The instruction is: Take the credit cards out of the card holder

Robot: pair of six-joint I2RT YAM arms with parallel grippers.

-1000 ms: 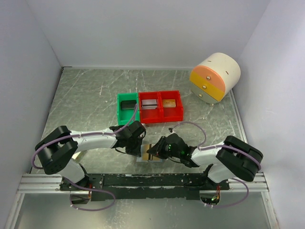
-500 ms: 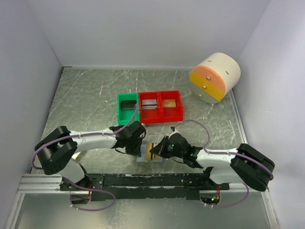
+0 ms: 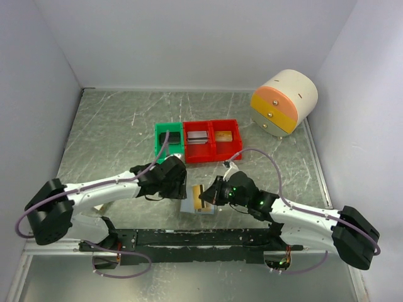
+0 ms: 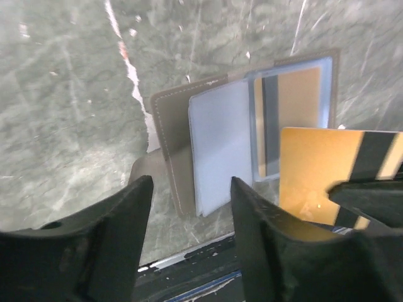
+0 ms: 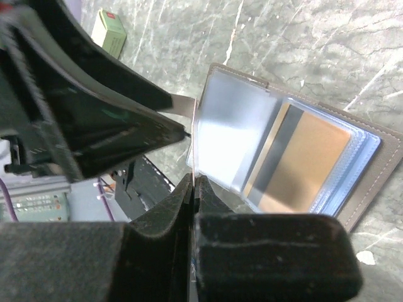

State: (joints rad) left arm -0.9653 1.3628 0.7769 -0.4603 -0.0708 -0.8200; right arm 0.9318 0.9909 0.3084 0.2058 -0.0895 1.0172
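Observation:
The grey card holder (image 3: 189, 207) (image 4: 170, 138) lies open on the table near the front edge, its pale blue pockets (image 4: 220, 151) facing up. One orange credit card with a dark stripe (image 4: 297, 100) (image 5: 308, 157) sits in a pocket. My right gripper (image 3: 211, 195) (image 5: 194, 179) is shut on another orange card (image 3: 199, 199) (image 4: 321, 173), held tilted just above the holder's right side. In the right wrist view this card (image 5: 193, 148) shows edge-on. My left gripper (image 3: 174, 184) (image 4: 192, 185) hovers over the holder's left panel, open, with nothing between its fingers.
A green bin (image 3: 165, 133) and a red double bin (image 3: 213, 155) stand behind the holder. A round cream and orange drawer unit (image 3: 283, 100) sits at the back right. A small pale box (image 5: 110, 31) lies at the front left, by the left arm. A metal rail (image 3: 189, 238) runs along the near edge.
My left gripper has opened and drawn back from the holder. My right gripper has shut on the orange card and raised it from the holder. Both grippers have moved up.

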